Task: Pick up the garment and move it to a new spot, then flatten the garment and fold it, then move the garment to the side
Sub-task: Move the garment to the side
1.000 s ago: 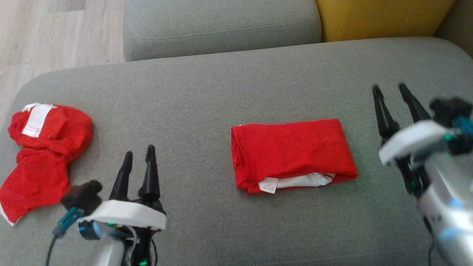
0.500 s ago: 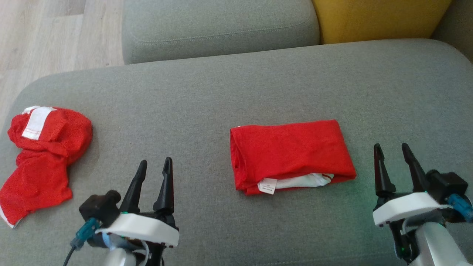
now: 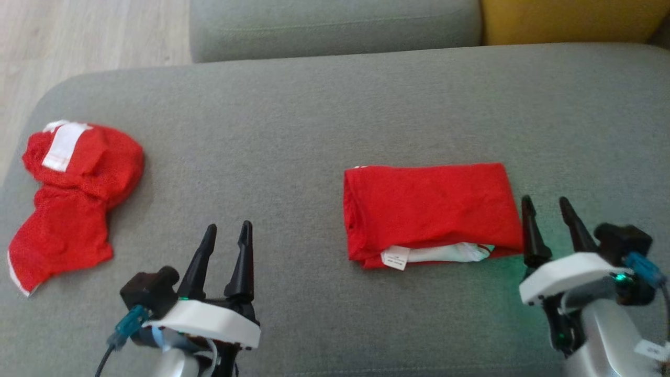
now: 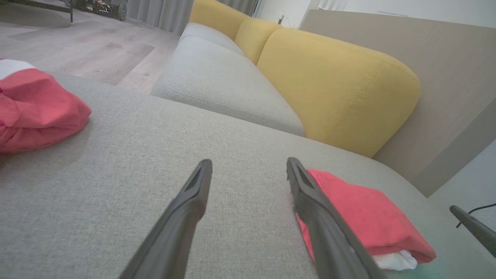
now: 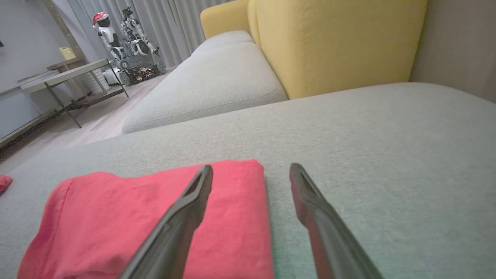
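the folded red garment [image 3: 432, 209] lies flat on the grey sofa seat [image 3: 293, 131], right of centre. the right jaws stand wide and empty, astride its right edge. the left jaws, also wide and empty, hover between it and a crumpled red cloth [image 3: 73, 188].

grey sofa seat [image 3: 293, 131] | yellow back cushion [image 4: 333, 89] beyond it | wood floor [image 3: 78, 31] left | robot figures [image 5: 133, 31] by curtains [image 5: 182, 19]

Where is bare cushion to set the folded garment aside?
Widest free patch: cushion between the crumpled garment and the folded garment. Also free: the strip behind it, toward the yellow backrest. Crowded: its right edge, beside the right gripper.
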